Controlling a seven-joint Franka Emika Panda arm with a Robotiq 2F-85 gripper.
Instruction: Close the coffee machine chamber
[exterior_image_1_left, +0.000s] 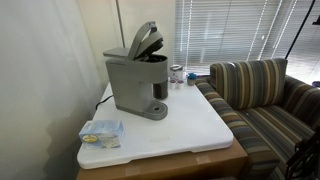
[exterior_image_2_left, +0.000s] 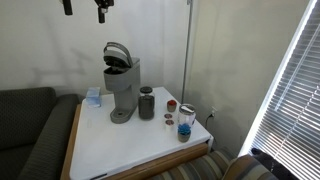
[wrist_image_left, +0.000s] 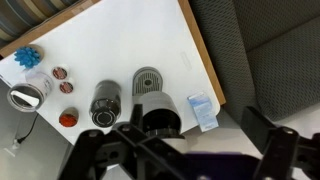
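The grey coffee machine (exterior_image_1_left: 133, 88) stands at the back of the white table and shows in both exterior views (exterior_image_2_left: 123, 92). Its chamber (exterior_image_1_left: 146, 41) is tilted up and open, with the dark pod holder showing under the rounded lid (exterior_image_2_left: 117, 53). In the wrist view I look down on the machine's dark top (wrist_image_left: 160, 121) and its round base plate (wrist_image_left: 147, 80). My gripper (wrist_image_left: 180, 160) is open and empty, fingers wide apart, high above the machine; it shows at the top edge of an exterior view (exterior_image_2_left: 100, 9).
A dark cylinder cup (exterior_image_2_left: 147, 103), a jar, a small blue plant and small red pods (exterior_image_2_left: 169, 105) stand beside the machine. A blue packet (exterior_image_1_left: 100, 132) lies near the table's edge. A striped sofa (exterior_image_1_left: 265, 95) and a dark couch (exterior_image_2_left: 25, 130) flank the table (exterior_image_1_left: 190, 125).
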